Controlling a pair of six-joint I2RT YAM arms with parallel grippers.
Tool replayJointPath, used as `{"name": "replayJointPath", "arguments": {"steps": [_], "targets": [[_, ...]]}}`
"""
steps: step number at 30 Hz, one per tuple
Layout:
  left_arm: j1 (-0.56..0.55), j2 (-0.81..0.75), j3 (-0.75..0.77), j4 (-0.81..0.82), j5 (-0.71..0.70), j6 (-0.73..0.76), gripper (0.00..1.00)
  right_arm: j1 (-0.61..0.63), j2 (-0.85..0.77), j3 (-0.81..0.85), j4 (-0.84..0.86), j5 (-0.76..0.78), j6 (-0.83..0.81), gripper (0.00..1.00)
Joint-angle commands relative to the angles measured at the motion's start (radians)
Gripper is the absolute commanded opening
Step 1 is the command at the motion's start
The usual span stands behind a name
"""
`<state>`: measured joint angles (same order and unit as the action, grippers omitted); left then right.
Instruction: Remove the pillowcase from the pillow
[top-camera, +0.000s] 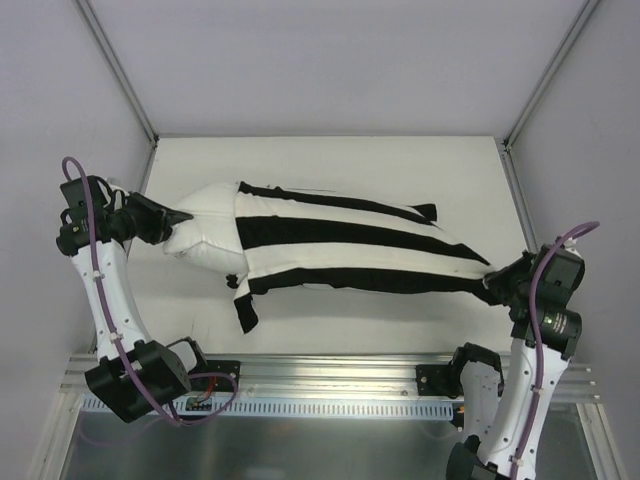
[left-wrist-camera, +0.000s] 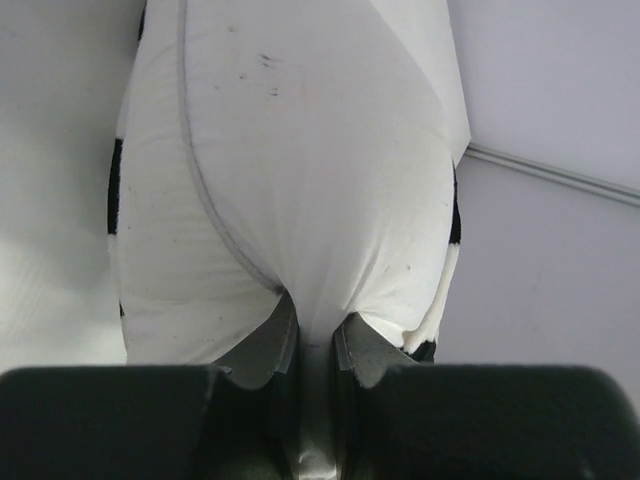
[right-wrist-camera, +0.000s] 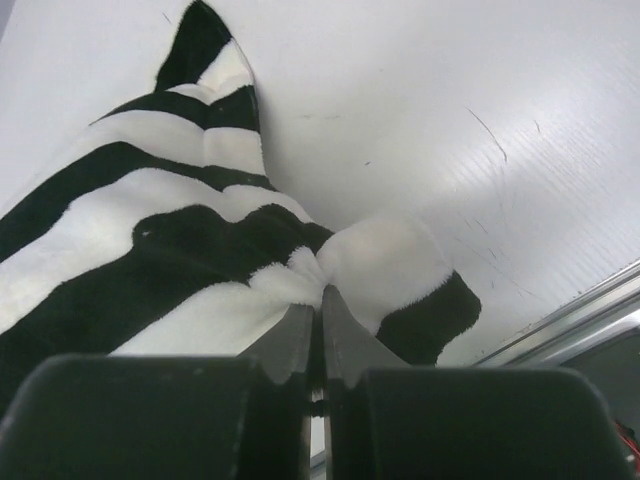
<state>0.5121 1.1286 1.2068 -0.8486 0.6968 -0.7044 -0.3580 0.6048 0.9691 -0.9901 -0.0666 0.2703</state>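
Stretched left to right across the flat white bench (top-camera: 330, 160): a big plump rectangular pillow (top-camera: 205, 235) of plain white fabric, most of its length inside a soft knit-like pillowcase (top-camera: 340, 240) with broad black and white stripes. Left end of the pillow bare, poking out of the sleeve's open mouth, with a loose striped flap trailing toward the near edge just below that mouth. Left pincer (top-camera: 180, 216) closed tight on a pinch of the bare white end (seam and a few small dark specks plain in the left wrist view), jaws nearly meeting around the cloth. Right pincer (top-camera: 492, 280) at the opposite end, clamped on a bunched fold of striped cloth at the sleeve's far right corner, jaws all but together.
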Motion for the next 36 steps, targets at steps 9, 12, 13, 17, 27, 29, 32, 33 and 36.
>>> {"name": "replayJointPath", "arguments": {"steps": [9,12,13,17,27,29,32,33,36], "targets": [[0.008,-0.092,-0.234,0.223,-0.175,-0.043,0.0,-0.049,-0.065,-0.118,0.131,-0.005,-0.006,0.71],[0.008,-0.067,-0.231,0.223,-0.151,-0.023,0.24,-0.033,0.03,-0.061,0.162,-0.071,0.006,0.74],[0.008,-0.064,-0.23,0.224,-0.14,-0.015,0.4,-0.021,0.058,-0.047,0.182,-0.079,0.009,0.74],[-0.015,-0.084,-0.202,0.221,-0.134,0.031,0.99,0.225,0.196,0.028,0.231,0.035,0.041,0.76],[-0.142,-0.124,-0.015,0.045,-0.443,0.181,0.99,0.401,0.613,0.171,0.312,0.056,0.19,0.92],[-0.187,-0.113,0.032,0.023,-0.558,0.192,0.99,0.389,0.703,0.186,0.314,0.033,0.217,0.93],[-0.211,-0.093,0.066,0.0,-0.625,0.198,0.99,0.392,0.817,0.195,0.34,0.033,0.27,0.92],[-0.215,-0.089,0.069,-0.003,-0.623,0.2,0.99,0.393,0.843,0.198,0.356,0.037,0.279,0.92],[-0.218,-0.07,0.071,-0.004,-0.599,0.206,0.99,0.407,0.946,0.232,0.357,0.06,0.291,0.91]]}}
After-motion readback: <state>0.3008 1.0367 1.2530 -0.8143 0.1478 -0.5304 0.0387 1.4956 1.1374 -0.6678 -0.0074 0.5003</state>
